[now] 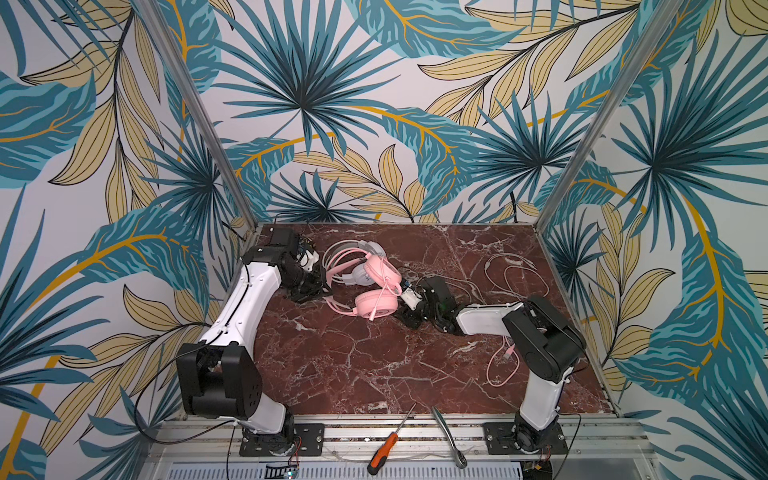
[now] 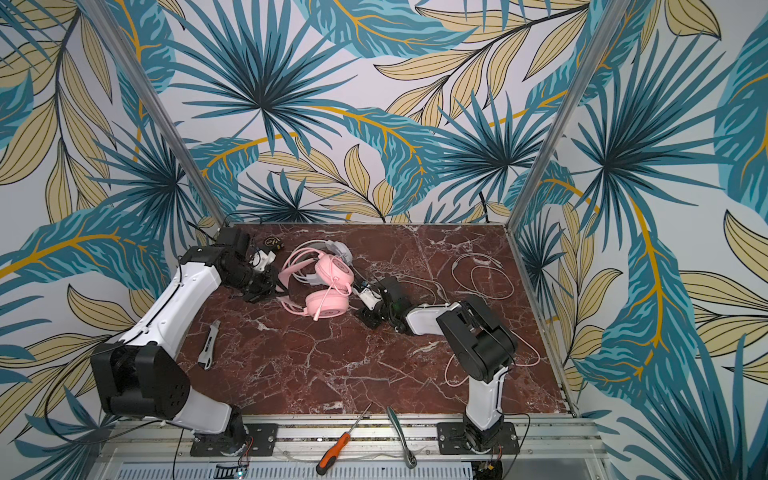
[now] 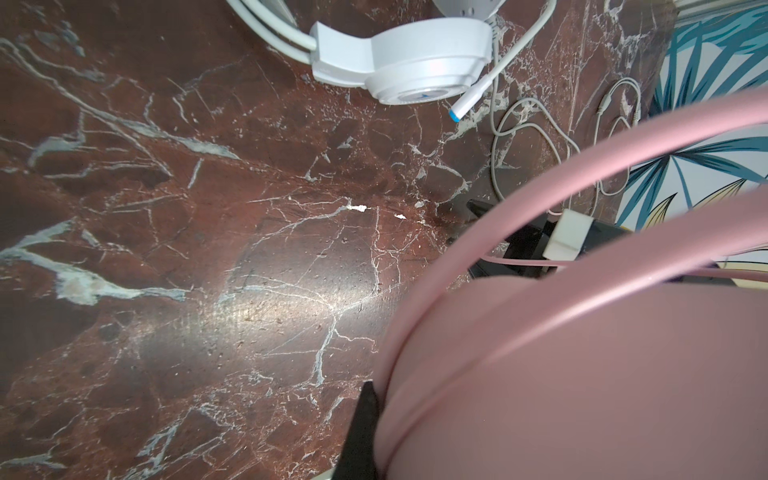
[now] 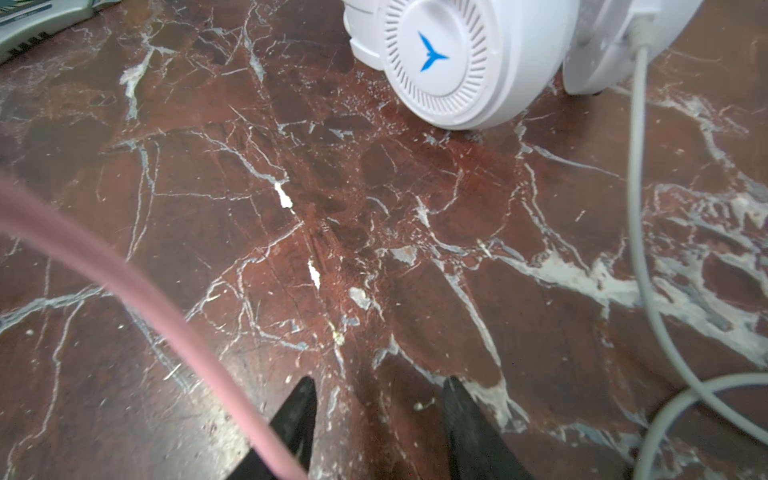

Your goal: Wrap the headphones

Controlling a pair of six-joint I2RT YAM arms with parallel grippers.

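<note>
Pink headset [image 1: 376, 305] at the table's [image 1: 353, 365] 11 o'clock, white headset [image 1: 365, 274] lower down at its 12. I see left gripper [image 1: 323, 291] clenched on the headband [image 3: 582, 166]; right gripper [image 4: 378, 386] spread, empty, pink cable [image 4: 124, 274] crossing one finger.

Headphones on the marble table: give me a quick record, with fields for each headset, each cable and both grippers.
white headset: back centre of marble table
pink headset: held up above the table
pink cable: loose, unwrapped, trailing toward the right front
white cable: loose loops, back right
left gripper: shut on pink headset
right gripper: open, pink cable across one finger
</note>
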